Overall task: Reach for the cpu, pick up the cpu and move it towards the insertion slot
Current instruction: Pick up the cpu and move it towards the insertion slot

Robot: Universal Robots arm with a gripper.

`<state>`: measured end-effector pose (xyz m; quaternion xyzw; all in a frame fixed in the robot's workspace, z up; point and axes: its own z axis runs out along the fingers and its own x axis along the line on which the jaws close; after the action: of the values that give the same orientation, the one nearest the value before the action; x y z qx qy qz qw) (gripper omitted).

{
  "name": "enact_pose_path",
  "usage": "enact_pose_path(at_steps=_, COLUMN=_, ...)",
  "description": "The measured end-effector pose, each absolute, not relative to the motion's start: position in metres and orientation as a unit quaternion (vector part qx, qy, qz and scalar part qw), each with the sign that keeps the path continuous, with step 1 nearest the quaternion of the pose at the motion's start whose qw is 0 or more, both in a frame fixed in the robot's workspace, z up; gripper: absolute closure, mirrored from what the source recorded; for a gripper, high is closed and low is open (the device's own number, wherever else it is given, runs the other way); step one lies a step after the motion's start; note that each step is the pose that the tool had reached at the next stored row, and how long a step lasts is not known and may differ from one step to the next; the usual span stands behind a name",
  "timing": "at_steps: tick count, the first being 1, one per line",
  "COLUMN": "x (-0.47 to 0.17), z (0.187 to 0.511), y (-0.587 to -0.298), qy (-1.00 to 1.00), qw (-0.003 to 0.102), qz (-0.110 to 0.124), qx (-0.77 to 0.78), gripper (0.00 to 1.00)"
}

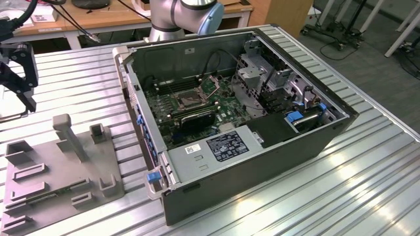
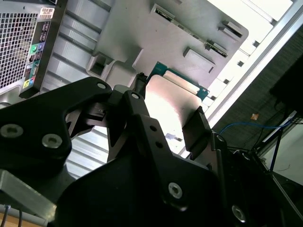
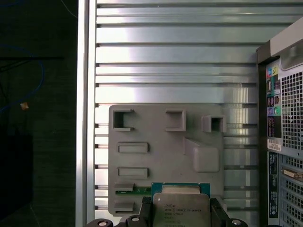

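Gripper (image 3: 180,203) clamped on opposite edges of the cpu (image 3: 180,212), over the grey fixture plate (image 3: 156,161), well apart from the insertion slot (image 1: 186,101).

The arm (image 1: 172,17) is a fat silver-grey tube with a light blue cap, and the gripper (image 2: 170,101) is black all over with small round silver screws (image 2: 51,140).

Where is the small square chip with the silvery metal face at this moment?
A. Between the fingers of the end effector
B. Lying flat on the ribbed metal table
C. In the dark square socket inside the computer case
A: in both wrist views the silvery square chip is clamped at two edges by the black end effector, with the grey plastic fixture plate behind it.
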<state>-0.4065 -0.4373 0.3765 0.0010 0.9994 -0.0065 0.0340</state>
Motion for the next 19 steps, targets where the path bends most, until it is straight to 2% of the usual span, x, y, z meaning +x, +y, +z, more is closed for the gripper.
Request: enact_pose_path(at_steps=19, x=-0.4053, z=0.3791, y=-0.4373, qy=0.999, qw=0.034, qz=-0.007, qx=0.001, gripper=0.45)
